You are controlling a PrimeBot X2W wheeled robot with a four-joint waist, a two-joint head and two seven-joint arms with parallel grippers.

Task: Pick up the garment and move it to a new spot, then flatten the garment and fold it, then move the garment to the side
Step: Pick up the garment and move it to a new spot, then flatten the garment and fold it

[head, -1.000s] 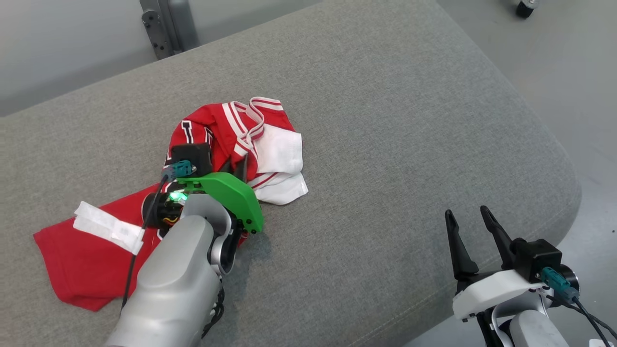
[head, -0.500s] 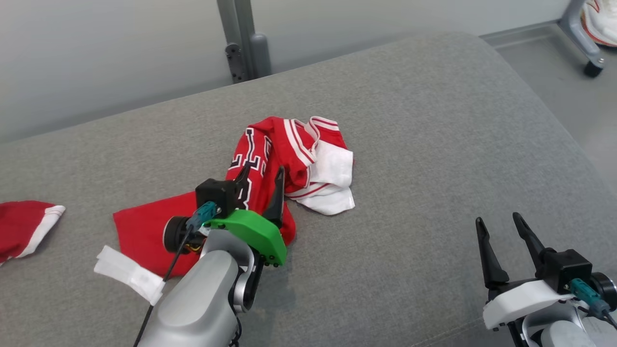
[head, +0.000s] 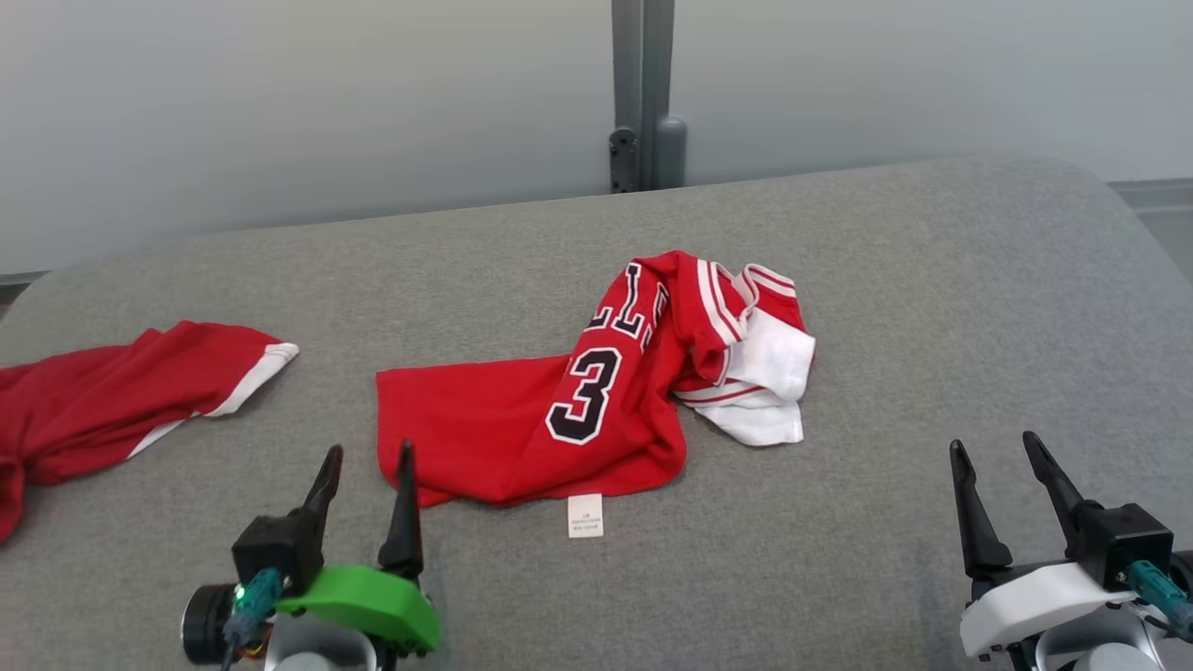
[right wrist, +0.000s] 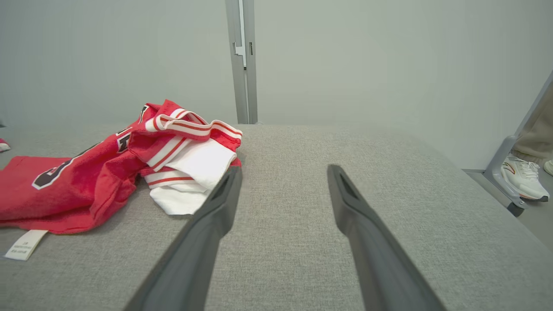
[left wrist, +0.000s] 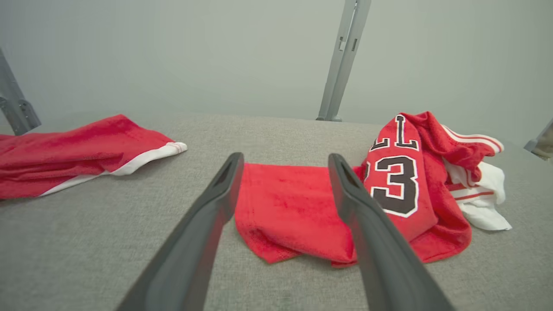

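The garment point(head: 522, 429) is a red jersey with a black "3" and white trim. It lies crumpled in the middle of the grey cushioned surface point(head: 885, 308), its white label point(head: 585, 515) on the near edge. My left gripper point(head: 368, 457) stands open at the lower left, just short of the jersey's near left corner and holding nothing. In the left wrist view the garment point(left wrist: 293, 211) lies past the open left gripper point(left wrist: 285, 157). My right gripper point(head: 994, 445) is open at the lower right, well apart from the cloth. The right wrist view has the garment point(right wrist: 86, 181) left of the right gripper point(right wrist: 285, 169).
A second red garment with white trim point(head: 112, 391) lies at the left edge of the surface. A grey metal post point(head: 643, 93) stands behind the far edge against a pale wall. A person's white shoe point(right wrist: 525, 179) stands on the floor off the right side.
My left gripper opened, let go of the garment and drew back to the lower left. The camera view has shifted, so the second red garment now shows. The right gripper stays open.
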